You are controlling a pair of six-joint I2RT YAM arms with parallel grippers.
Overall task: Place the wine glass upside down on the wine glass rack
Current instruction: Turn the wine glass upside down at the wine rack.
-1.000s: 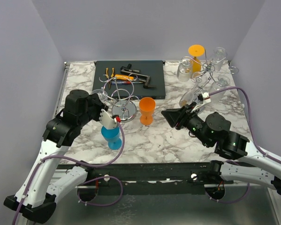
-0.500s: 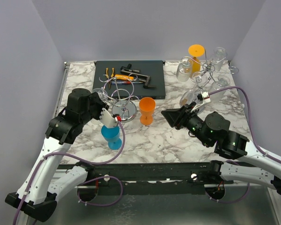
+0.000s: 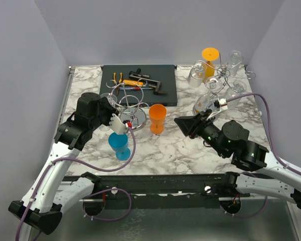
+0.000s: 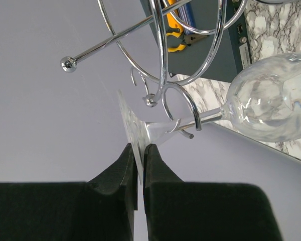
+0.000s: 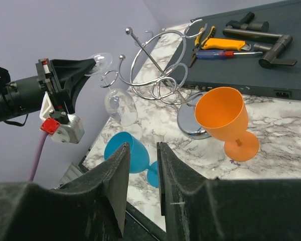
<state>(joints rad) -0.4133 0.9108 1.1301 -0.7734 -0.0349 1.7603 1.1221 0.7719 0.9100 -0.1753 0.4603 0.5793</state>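
Observation:
My left gripper (image 4: 139, 148) is shut on the foot of a clear wine glass (image 4: 271, 100). In the left wrist view its stem runs through a curled hook of the chrome wine glass rack (image 4: 183, 103). The right wrist view shows that glass (image 5: 121, 106) hanging bowl-down and tilted, at the left side of the rack (image 5: 155, 70), with its foot in the left gripper (image 5: 93, 63). In the top view the left gripper (image 3: 109, 102) sits against the rack (image 3: 131, 103). My right gripper (image 3: 183, 123) hovers right of the rack. It is open and holds nothing (image 5: 140, 165).
A blue cup (image 3: 119, 145) stands below the left gripper and an orange cup (image 3: 157, 118) stands right of the rack's base. A dark tool tray (image 3: 165, 93) lies behind. A second rack (image 3: 223, 75) with several glasses stands at the back right.
The left arm has carried the clear glass a little right and back, closer into the rack. The right gripper's fingers have narrowed slightly.

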